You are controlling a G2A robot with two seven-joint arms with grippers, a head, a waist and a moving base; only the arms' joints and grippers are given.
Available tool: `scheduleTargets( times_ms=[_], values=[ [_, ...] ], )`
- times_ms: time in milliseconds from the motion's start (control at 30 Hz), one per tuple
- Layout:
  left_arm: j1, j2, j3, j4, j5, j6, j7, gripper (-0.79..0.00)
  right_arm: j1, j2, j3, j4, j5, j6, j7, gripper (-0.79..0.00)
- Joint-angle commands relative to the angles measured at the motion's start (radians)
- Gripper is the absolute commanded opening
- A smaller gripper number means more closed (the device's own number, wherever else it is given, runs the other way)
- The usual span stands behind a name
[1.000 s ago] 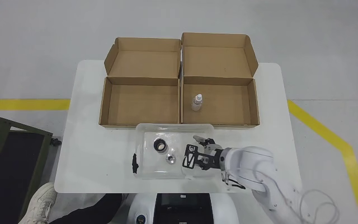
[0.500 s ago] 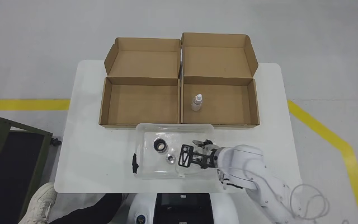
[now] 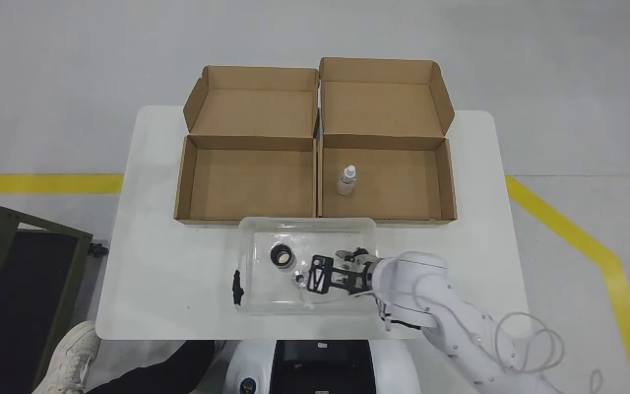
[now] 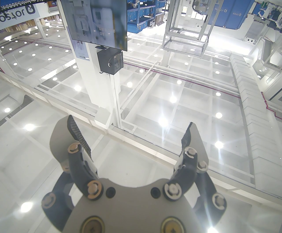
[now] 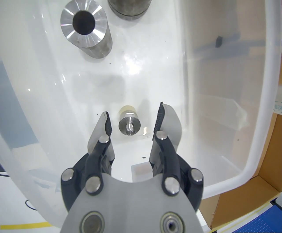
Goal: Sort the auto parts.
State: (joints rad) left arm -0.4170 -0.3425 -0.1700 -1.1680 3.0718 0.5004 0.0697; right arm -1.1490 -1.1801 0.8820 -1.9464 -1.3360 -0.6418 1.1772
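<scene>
White counter [image 3: 148, 217], clear bin [image 3: 258, 229] at near edge — right pincer [image 5: 133, 121] spread, straddling small metal fitting [image 5: 129, 126] on bin floor. Lower, centre on body, close gently — keep off steel sleeve [image 5: 86, 28]. Left pincer [image 4: 130, 120] spread, aimed at ceiling.

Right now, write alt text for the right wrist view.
The open right end effector straddles a small metal fitting, untouched, on the floor of a clear bin. A hollow metal cylinder and a second cylinder stand beyond it.

White table [image 3: 148, 197] — cardboard boxes [image 3: 246, 184], clear tub [image 3: 295, 223]
</scene>
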Motion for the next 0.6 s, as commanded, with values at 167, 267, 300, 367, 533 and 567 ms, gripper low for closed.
scheduleTargets(
  times_ms=[167, 267, 300, 367, 533, 567],
  values=[
    [0.000, 0.000, 0.000, 0.000, 0.000, 0.000, 0.000, 0.000, 0.016, -0.002, -0.018, 0.019, 0.002, 0.015, 0.016, -0.443],
    [0.000, 0.000, 0.000, 0.000, 0.000, 0.000, 0.000, 0.000, 0.023, -0.002, -0.026, 0.032, 0.008, 0.015, 0.016, -0.502],
    [0.000, 0.000, 0.000, 0.000, 0.000, 0.000, 0.000, 0.000, 0.026, -0.002, -0.028, 0.034, 0.009, 0.015, 0.016, -0.529],
    [0.000, 0.000, 0.000, 0.000, 0.000, 0.000, 0.000, 0.000, 0.029, -0.002, -0.031, 0.037, 0.014, 0.017, 0.018, -0.634],
    [0.000, 0.000, 0.000, 0.000, 0.000, 0.000, 0.000, 0.000, 0.030, 0.000, -0.036, 0.023, 0.014, 0.020, 0.021, -0.785],
    [0.000, 0.000, 0.000, 0.000, 0.000, 0.000, 0.000, 0.000, 0.028, 0.000, -0.035, 0.016, 0.012, 0.020, 0.021, -0.785]
  ],
)
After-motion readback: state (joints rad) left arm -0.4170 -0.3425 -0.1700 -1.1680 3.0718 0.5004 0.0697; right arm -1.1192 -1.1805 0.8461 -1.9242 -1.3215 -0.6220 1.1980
